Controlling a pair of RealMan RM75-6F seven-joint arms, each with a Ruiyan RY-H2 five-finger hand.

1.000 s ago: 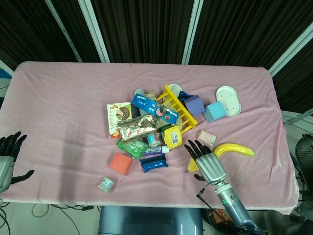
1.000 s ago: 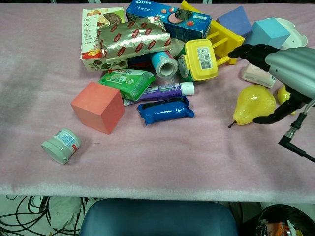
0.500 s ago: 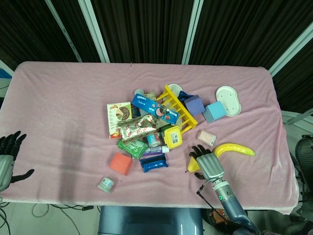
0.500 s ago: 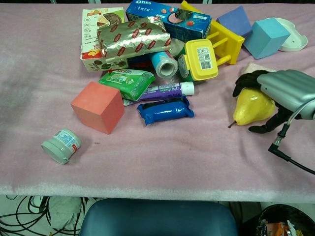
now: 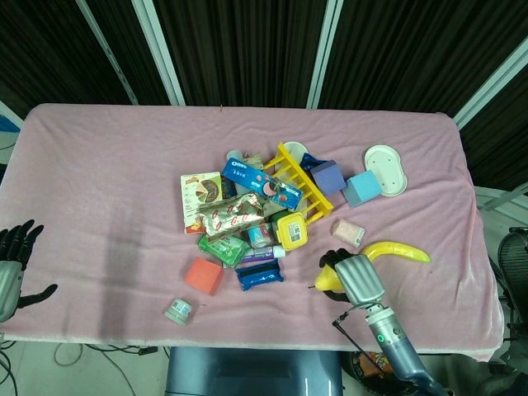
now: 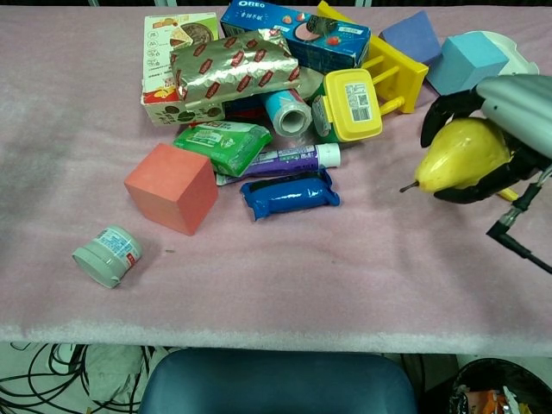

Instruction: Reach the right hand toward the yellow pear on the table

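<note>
The yellow pear (image 6: pixel 461 155) is held in my right hand (image 6: pixel 517 112), whose dark fingers wrap over its top and underside. It hangs a little above the pink cloth, its stem pointing left. In the head view only a sliver of the pear (image 5: pixel 327 282) shows at the left of the right hand (image 5: pixel 356 276), near the table's front edge. My left hand (image 5: pixel 12 264) hovers off the table's left front corner with fingers spread and nothing in it.
A pile lies left of the pear: yellow-lidded tub (image 6: pixel 352 103), yellow rack (image 6: pixel 397 69), Oreo box (image 6: pixel 293 24), blue packet (image 6: pixel 289 194), orange cube (image 6: pixel 171 187). A small jar (image 6: pixel 107 255) lies front left. A banana (image 5: pixel 396 250) and a pink packet (image 5: pixel 348 232) lie near the right hand.
The right hand's fingers came down and closed around the pear, then raised it off the cloth. The left hand has stayed put.
</note>
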